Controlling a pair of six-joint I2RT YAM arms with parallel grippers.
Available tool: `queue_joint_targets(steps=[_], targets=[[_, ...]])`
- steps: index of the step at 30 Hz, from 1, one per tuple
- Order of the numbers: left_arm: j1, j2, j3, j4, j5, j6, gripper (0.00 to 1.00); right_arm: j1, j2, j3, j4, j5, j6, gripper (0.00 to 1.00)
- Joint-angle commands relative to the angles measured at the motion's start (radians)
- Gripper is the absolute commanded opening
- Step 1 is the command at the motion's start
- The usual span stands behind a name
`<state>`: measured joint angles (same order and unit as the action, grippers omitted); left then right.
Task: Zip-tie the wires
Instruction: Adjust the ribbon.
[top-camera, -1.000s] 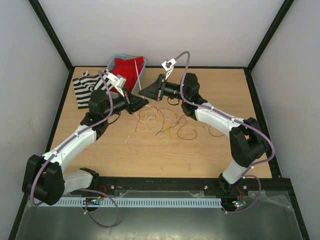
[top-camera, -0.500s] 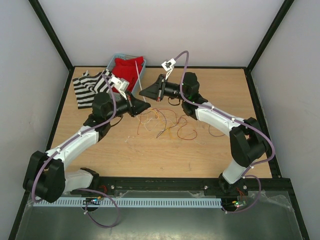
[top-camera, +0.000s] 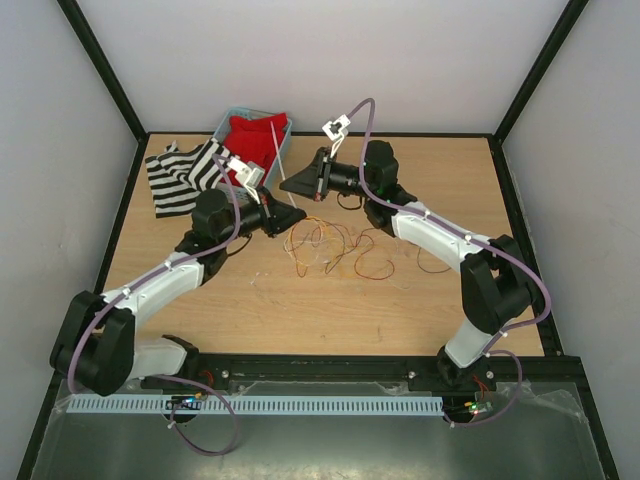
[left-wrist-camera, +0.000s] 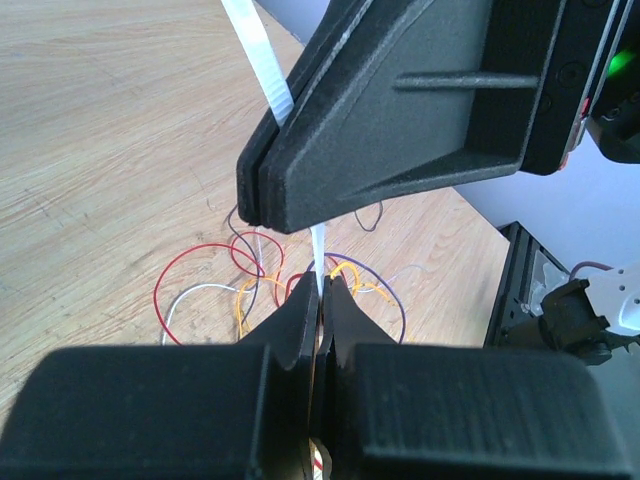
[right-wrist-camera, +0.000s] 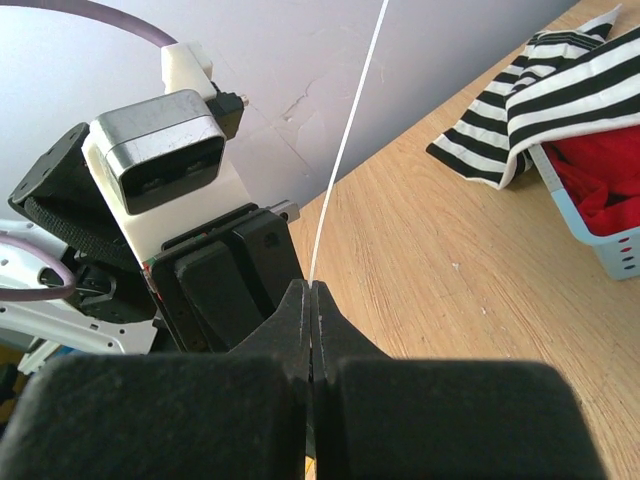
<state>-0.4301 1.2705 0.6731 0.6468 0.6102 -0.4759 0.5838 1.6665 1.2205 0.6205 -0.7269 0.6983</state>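
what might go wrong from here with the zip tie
The zip tie is pinched only at the tips of the left fingers and right fingers, so it may slip out. The wires hang loose from the left fingers, so strands could be missed.

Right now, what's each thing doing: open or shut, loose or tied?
left gripper: shut on the zip tie
right gripper: shut on the zip tie
zip tie: straight, unfastened, pinched by both grippers
wires: hanging in loose loops from the left gripper, untied
blue basket: upright, holding a red cloth
striped cloth: crumpled, edge draped over the blue basket
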Motion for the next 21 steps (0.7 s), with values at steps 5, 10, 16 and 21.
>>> queue_joint_targets(steps=[5,10,16,21], targets=[[-0.04,0.053,-0.073,-0.094,0.05,-0.001,0.0,-0.01,-0.074,0.108,0.134,0.044,0.0,0.0],[-0.039,0.042,-0.069,-0.089,0.049,-0.004,0.0,-0.015,-0.087,0.091,0.131,0.044,-0.015,0.0],[-0.007,-0.028,-0.062,-0.101,0.055,-0.029,0.0,-0.075,-0.161,0.004,0.137,0.041,-0.033,0.34],[0.041,-0.06,-0.024,-0.192,0.067,-0.037,0.0,-0.121,-0.32,-0.181,0.115,0.1,-0.246,0.78]])
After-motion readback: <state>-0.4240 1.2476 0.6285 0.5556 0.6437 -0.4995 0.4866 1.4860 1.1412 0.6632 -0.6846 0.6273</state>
